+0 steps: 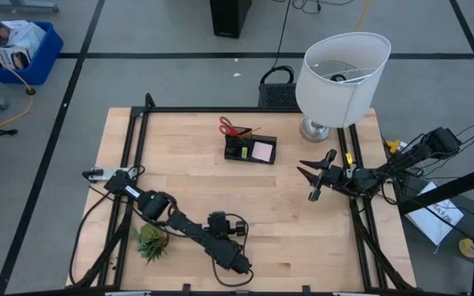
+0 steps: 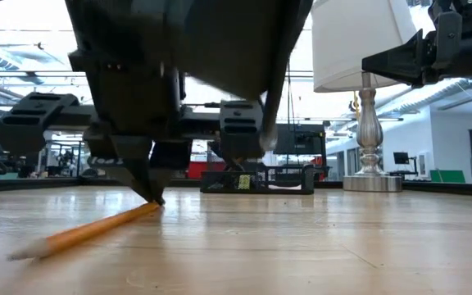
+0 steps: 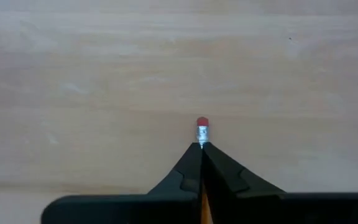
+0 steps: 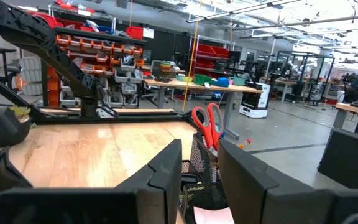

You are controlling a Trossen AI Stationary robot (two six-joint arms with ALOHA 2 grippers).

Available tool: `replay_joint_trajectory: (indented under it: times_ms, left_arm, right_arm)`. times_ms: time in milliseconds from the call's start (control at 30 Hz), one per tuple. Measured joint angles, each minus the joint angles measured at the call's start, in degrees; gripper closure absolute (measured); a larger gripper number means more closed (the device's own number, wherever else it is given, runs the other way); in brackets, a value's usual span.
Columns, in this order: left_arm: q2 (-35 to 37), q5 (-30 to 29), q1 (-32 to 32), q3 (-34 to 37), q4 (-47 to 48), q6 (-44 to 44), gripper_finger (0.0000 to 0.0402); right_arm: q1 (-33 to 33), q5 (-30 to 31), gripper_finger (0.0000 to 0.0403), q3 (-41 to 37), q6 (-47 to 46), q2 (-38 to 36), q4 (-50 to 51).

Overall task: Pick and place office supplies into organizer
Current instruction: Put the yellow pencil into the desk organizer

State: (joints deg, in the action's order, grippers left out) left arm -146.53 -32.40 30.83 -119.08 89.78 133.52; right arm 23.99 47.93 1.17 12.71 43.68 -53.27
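An orange pencil (image 2: 88, 232) lies on the wooden table near its front edge, with my left gripper (image 2: 152, 197) shut on it. The red eraser (image 3: 202, 122) pokes out past the fingertips. The black organizer (image 1: 251, 149) stands at the table's middle back with a pink sticky-note pad (image 1: 262, 150) inside. Red-handled scissors (image 1: 230, 127) stick up from its far left corner. My right gripper (image 1: 308, 182) hangs open at the right, above the table, pointing at the organizer (image 4: 204, 177), with nothing between its fingers. My left gripper pinches the pencil just behind the metal ferrule (image 3: 202, 138), at the eraser end, between its two fingertips. The fingers slant down from above and run along the pencil. The pencil's sharpened end (image 2: 23, 251) rests on the table.
A white-shaded lamp (image 1: 340, 78) stands at the back right corner. A small green plant (image 1: 151, 241) sits at the front left beside my left arm. Bare tabletop stretches between the pencil and the organizer.
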Motion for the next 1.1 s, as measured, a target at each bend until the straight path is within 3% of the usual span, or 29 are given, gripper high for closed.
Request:
replay_joint_trajectory:
  times_ms: [1100]
  left_arm:
    - [4.1,-2.0,0.3,0.1,0.1,-0.8,0.0399]
  right_arm:
    - [0.0,0.0,0.0303,0.0,0.0,0.0,0.0]
